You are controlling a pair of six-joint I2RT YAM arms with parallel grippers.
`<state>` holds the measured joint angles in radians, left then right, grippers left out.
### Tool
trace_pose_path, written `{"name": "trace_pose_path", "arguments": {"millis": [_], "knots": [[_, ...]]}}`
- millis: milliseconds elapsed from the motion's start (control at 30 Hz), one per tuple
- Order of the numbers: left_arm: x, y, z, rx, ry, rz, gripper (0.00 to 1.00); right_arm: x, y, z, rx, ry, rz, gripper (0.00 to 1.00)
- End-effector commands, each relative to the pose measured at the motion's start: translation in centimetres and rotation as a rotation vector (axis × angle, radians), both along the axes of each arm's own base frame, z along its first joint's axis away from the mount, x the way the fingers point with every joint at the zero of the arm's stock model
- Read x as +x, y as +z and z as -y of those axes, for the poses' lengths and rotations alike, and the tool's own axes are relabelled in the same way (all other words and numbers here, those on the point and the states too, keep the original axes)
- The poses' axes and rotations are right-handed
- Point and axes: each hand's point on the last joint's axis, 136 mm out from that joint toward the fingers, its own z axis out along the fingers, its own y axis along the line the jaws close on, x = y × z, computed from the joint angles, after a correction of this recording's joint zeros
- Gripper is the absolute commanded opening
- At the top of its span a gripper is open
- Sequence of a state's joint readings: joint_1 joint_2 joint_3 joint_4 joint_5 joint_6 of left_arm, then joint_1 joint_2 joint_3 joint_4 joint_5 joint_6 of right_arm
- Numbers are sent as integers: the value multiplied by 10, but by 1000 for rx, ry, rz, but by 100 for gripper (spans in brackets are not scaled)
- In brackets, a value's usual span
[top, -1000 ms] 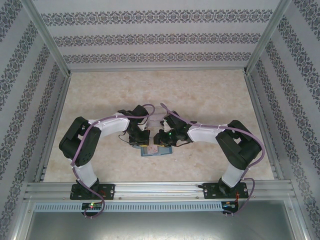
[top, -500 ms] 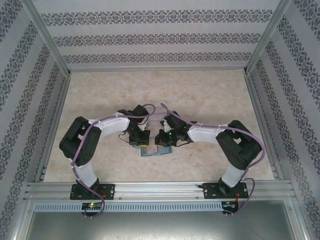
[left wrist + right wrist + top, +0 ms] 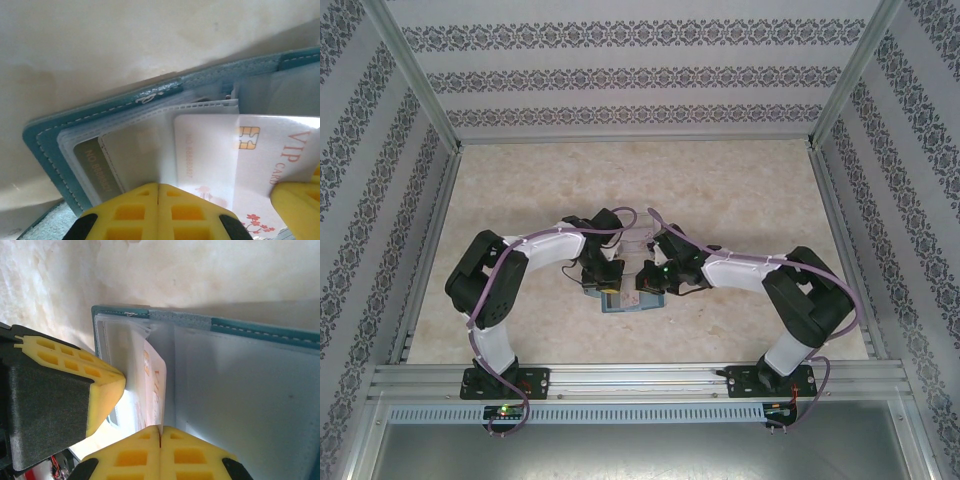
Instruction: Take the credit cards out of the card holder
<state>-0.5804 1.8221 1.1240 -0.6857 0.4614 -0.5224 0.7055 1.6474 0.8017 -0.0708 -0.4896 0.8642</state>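
Credit cards, thin pale rectangles (image 3: 260, 155), sit in the clear sleeves (image 3: 135, 150) of the teal soft folding card holder (image 3: 628, 302), which lies open on the beige table (image 3: 740, 200) between both arms. Left gripper (image 3: 158, 186): pads closed on the card holder's near sleeve edge, pinning it. One card, its long axis running front to back across the card holder, juts part-way out toward the right gripper (image 3: 160, 429), whose pads pinch its free edge. The judged pull is rightward, away from the left pads. Legible: "VIP CARD", "NO." plus digits.
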Motion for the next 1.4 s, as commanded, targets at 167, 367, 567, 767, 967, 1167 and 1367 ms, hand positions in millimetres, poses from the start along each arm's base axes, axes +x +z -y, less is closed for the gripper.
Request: {"name": "trace_pose_path", "arguments": {"millis": [167, 367, 567, 767, 967, 1167, 1367], "knots": [[-5, -2, -10, 71, -35, 14, 3, -5, -6, 25, -86, -37, -11, 3], [-2, 2, -22, 128, -22, 49, 3, -4, 5, 33, -92, -38, 13, 2], [4, 17, -19, 103, -14, 99, 6, 2, 19, 38, -79, -29, 57, 0], [14, 33, -19, 85, 14, 176, 11, 12, 33, 39, -85, 44, 149, 0], [18, 35, -33, 77, 74, 206, 13, 21, 50, 40, -132, 211, 283, 0], [18, 31, -43, 34, 140, 202, 14, 31, 61, 49, -260, 478, 437, 0], [15, 29, -55, 25, 175, 198, 14, 50, 76, 58, -400, 776, 598, 0]]}}
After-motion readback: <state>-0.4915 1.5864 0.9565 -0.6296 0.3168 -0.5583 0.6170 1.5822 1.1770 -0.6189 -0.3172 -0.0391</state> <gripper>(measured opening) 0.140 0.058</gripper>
